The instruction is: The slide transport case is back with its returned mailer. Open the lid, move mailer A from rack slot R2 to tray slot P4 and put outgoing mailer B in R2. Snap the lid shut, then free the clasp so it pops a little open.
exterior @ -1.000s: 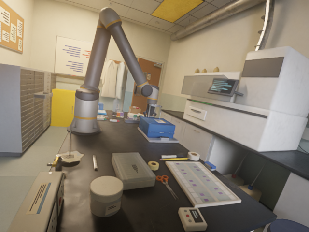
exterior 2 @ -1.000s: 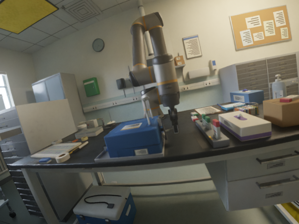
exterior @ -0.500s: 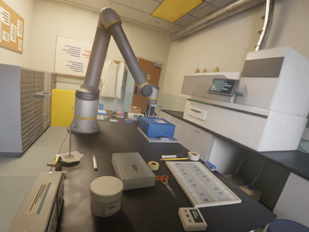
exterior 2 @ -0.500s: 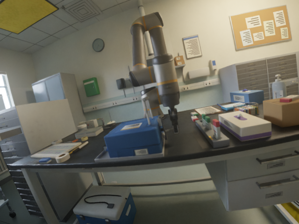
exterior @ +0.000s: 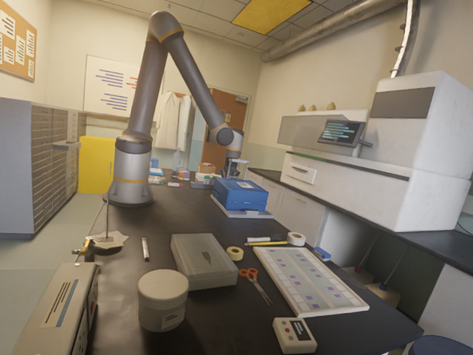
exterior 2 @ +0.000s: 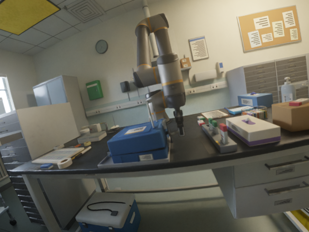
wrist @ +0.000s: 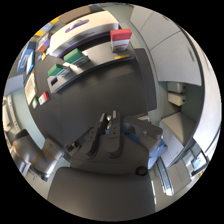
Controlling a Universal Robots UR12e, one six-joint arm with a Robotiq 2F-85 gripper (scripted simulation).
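Observation:
The blue transport case (exterior 2: 138, 141) sits on its grey base plate with the lid a little open, and the grey tray (exterior 2: 219, 139) lies to its right with green-capped and red-capped mailers (wrist: 120, 39) standing in its slots. My gripper is empty and hangs low beside the case (wrist: 154, 138). The case's inside is hidden. I cannot tell which mailer is A or B.
The bench's front edge runs just past the case and tray. A white and purple tissue box (exterior 2: 252, 128) stands behind the tray, with a cardboard box (exterior 2: 290, 115) further right. Two small mailers (wrist: 40, 99) lie loose on the dark benchtop.

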